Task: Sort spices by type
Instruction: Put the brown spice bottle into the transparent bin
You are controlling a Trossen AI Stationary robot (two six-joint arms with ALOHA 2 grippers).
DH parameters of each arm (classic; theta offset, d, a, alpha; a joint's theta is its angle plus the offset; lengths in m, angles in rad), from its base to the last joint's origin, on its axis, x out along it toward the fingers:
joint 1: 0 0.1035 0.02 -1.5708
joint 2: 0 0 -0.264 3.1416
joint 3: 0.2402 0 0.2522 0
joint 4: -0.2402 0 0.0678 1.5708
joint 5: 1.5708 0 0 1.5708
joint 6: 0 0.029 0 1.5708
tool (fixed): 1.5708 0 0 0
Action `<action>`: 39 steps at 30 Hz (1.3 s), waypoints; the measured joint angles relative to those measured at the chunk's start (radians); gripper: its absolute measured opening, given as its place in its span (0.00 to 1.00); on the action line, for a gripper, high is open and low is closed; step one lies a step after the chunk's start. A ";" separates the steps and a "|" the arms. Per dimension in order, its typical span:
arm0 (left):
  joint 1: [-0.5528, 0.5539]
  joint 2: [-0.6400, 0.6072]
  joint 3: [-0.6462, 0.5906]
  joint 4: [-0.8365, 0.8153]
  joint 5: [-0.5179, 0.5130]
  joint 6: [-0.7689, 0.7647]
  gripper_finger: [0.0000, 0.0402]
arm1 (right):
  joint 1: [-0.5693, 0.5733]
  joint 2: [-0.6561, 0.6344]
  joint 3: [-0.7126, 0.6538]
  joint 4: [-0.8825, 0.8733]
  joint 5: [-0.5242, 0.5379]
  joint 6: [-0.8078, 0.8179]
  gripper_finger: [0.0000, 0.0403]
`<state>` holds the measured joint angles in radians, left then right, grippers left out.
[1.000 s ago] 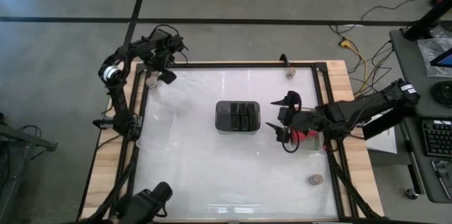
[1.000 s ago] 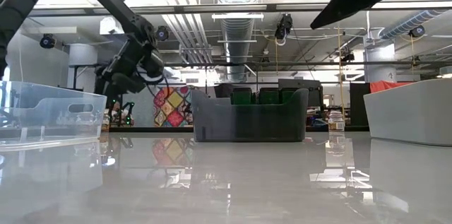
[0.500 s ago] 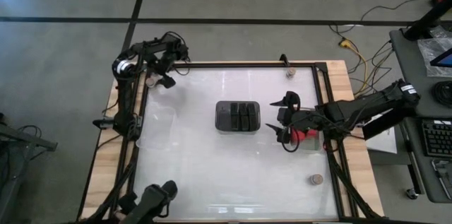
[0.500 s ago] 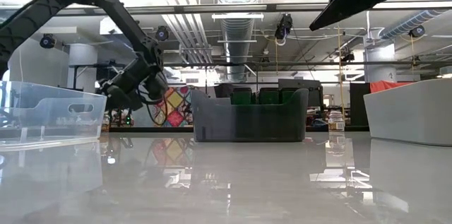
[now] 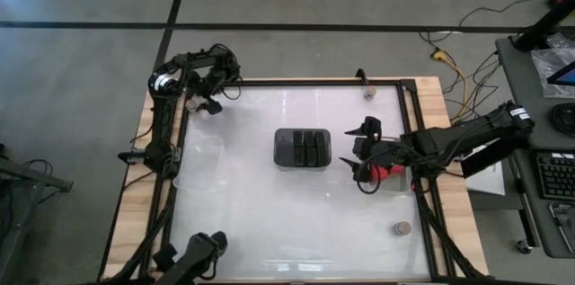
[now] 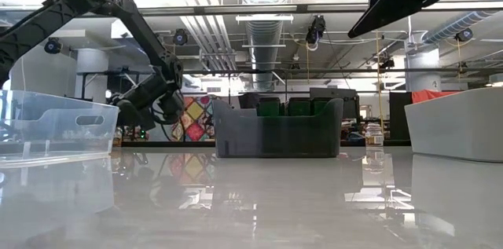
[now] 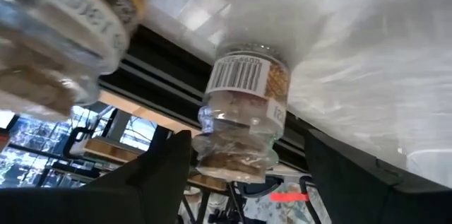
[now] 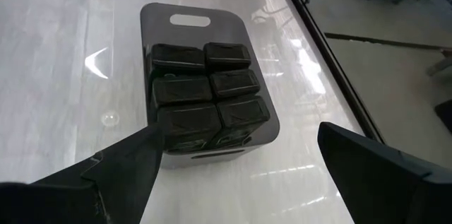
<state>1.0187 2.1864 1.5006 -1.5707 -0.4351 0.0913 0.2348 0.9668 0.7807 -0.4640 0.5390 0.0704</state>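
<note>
My left gripper (image 5: 212, 102) is at the table's far left corner, open. In the left wrist view its fingers stand on either side of a small clear spice jar (image 7: 244, 114) that stands on its base on the white table, without touching it. A second jar (image 7: 70, 26) shows blurred beside it. My right gripper (image 5: 364, 154) hangs open and empty, high over the table right of centre; it also shows in its wrist view (image 8: 233, 181). Ahead of it, a dark tray (image 8: 191, 19) holds several dark grey-black blocks (image 8: 201, 83). Red blocks (image 5: 388, 173) lie under the right arm.
A clear shallow tray (image 5: 202, 161) stands at the left and another (image 6: 460, 123) at the right. Single tan-topped jars stand at the far edge (image 5: 369, 93) and near the right front corner (image 5: 401, 227). A black frame rail (image 5: 296, 81) borders the table.
My left arm has folded in at the far left corner and its gripper has come down toward the table and the jars there. My right arm has kept still.
</note>
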 joint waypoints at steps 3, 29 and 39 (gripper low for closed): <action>-0.001 0.000 -0.003 0.000 0.007 0.008 0.61 | 0.000 0.000 0.000 -0.003 0.000 0.000 0.91; -0.141 -0.064 -0.005 0.010 0.091 0.005 0.40 | 0.000 0.000 0.000 -0.003 0.003 -0.003 0.91; -0.291 -0.088 -0.005 0.115 0.173 0.040 0.40 | 0.000 0.000 0.000 -0.002 0.003 -0.003 0.91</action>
<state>0.7278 2.0989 1.4953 -1.4560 -0.2618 0.1318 0.2348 0.9668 0.7811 -0.4661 0.5420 0.0673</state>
